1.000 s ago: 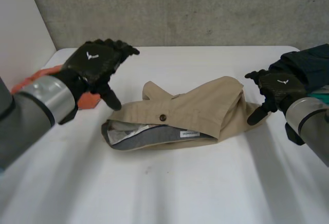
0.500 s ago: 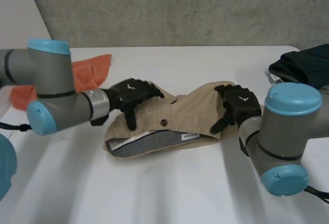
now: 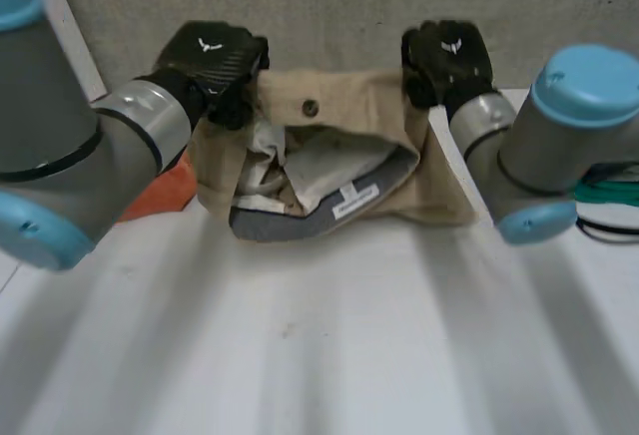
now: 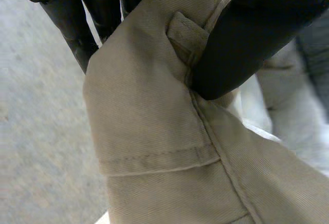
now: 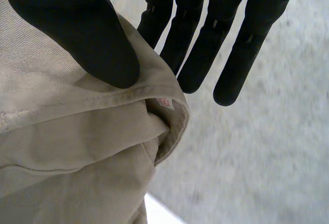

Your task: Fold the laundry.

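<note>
Left hand (image 3: 210,61) and right hand (image 3: 445,56) each pinch a waistband corner of the tan trousers (image 3: 329,146), raised above the worktop (image 3: 329,335)

A white counter (image 3: 329,355) spreads toward six o'clock, and a grey concrete wall (image 3: 329,6) stands at twelve o'clock. Something green (image 3: 611,196) lies at three o'clock.

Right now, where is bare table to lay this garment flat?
The white table in front of the held-up tan garment is bare from side to side. It is crowded further back: an orange cloth to the garment's left, something green to its right.
</note>
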Tool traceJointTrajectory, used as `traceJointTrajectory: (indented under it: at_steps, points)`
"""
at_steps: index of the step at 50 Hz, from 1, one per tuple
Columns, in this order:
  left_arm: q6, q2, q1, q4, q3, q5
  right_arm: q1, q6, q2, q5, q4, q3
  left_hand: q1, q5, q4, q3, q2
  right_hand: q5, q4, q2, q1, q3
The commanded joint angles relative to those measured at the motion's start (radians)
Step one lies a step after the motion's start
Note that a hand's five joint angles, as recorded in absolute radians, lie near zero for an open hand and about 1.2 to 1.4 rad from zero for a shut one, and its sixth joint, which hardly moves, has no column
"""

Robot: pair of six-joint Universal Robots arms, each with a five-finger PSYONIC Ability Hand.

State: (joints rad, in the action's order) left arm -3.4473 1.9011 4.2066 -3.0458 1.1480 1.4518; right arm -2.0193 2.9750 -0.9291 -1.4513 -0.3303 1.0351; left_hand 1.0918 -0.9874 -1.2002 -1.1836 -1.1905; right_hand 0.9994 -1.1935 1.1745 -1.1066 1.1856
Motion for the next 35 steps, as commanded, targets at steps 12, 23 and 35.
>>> traceJointTrajectory:
  at_steps: [12, 23, 35]
  points:
    - [0.010, 0.116, -0.425, -0.188, 0.170, 0.398, 0.088, 0.138, 0.217, 0.316, 0.016, -0.178, 0.304, -0.234, -0.196, -0.213, -0.206, 0.210, -0.191, 0.210, -0.278, 0.199]
    - [0.100, 0.196, -0.482, -0.130, 0.078, 0.291, 0.129, 0.019, 0.213, 0.315, 0.071, -0.084, -0.898, 0.968, 1.007, 0.990, 0.997, -0.932, 0.951, -0.932, 0.864, -0.943]
    - [0.119, -0.059, -0.361, -0.038, 0.139, 0.183, 0.155, 0.013, -0.005, 0.075, 0.289, -0.084, -0.917, 0.987, 1.026, 1.009, 1.016, -0.999, 1.019, -1.000, 0.932, -1.011]
